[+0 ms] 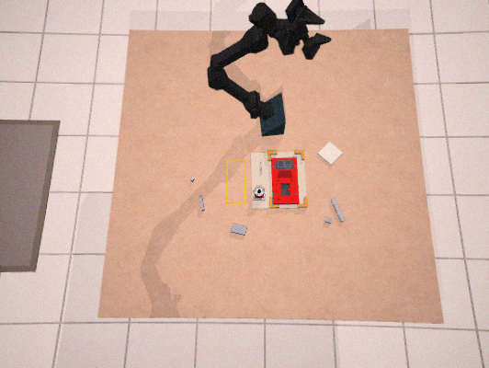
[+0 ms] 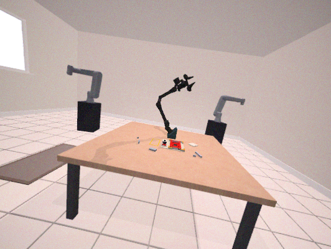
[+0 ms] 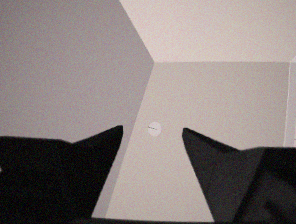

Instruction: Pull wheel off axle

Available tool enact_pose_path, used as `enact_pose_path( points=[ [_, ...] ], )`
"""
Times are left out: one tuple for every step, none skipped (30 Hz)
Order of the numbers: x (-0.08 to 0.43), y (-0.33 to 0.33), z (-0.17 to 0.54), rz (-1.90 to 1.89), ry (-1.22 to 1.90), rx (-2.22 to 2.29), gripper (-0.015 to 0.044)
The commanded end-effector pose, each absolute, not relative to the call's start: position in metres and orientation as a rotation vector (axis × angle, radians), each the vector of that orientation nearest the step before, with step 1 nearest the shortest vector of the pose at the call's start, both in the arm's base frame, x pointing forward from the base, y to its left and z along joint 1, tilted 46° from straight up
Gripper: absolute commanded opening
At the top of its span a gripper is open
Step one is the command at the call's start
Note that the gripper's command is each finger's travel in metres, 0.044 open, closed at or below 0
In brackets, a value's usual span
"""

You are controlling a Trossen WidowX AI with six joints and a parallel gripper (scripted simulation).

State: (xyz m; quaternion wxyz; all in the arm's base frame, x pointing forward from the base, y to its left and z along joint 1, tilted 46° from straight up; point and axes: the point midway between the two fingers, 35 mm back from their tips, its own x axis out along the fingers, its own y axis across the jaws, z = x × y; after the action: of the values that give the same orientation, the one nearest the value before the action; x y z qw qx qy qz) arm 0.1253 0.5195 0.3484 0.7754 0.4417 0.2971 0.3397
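Note:
The wheel point(image 1: 259, 191) point(image 2: 164, 142) is small and dark with a pale centre. It sits over a small red and white base on the left strip of the beige board point(image 1: 260, 179); the axle itself cannot be made out. The marked area point(image 1: 236, 161) is a yellow rectangle on the table, just left of the board, with nothing in it. My gripper point(image 1: 327, 30) point(image 2: 193, 79) point(image 3: 152, 130) is open and empty, high in the air beyond the table's back edge and far from the wheel. In the wrist view only walls and ceiling show between and beyond the fingers.
A red block point(image 1: 285, 195) sits between orange corner pieces on the board. A white square point(image 1: 330, 153) lies right of it. Grey pieces lie around: a flat one point(image 1: 239, 229) in front, a bar point(image 1: 337, 210) at the right, another point(image 1: 201, 202) at the left.

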Motion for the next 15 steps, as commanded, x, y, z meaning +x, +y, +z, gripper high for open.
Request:
enact_pose_path(
  points=[
    [0.175,0.502,0.321,0.572,0.653,0.949,0.03],
    [0.189,0.496,0.313,0.524,0.656,0.948,0.03],
    [0.203,0.489,0.305,0.475,0.659,0.947,0.03],
    [0.217,0.481,0.297,0.426,0.661,0.947,0.03],
    [0.23,0.473,0.29,0.377,0.662,0.947,0.03],
    [0.243,0.465,0.282,0.328,0.663,0.947,0.03],
    [0.256,0.456,0.275,0.279,0.664,0.948,0.03],
    [0.268,0.446,0.268,0.227,0.663,0.949,0.03],
    [0.28,0.435,0.261,0.174,0.661,0.95,0.03],
    [0.291,0.424,0.254,0.121,0.659,0.951,0.03],
    [0.302,0.413,0.247,0.068,0.656,0.952,0.03],
    [0.312,0.401,0.24,0.015,0.652,0.953,0.03],
    [0.322,0.389,0.234,-0.038,0.648,0.954,0.03],
    [0.331,0.376,0.228,-0.091,0.643,0.955,0.03],
    [0.34,0.363,0.222,-0.145,0.637,0.956,0.03]
  ],
)
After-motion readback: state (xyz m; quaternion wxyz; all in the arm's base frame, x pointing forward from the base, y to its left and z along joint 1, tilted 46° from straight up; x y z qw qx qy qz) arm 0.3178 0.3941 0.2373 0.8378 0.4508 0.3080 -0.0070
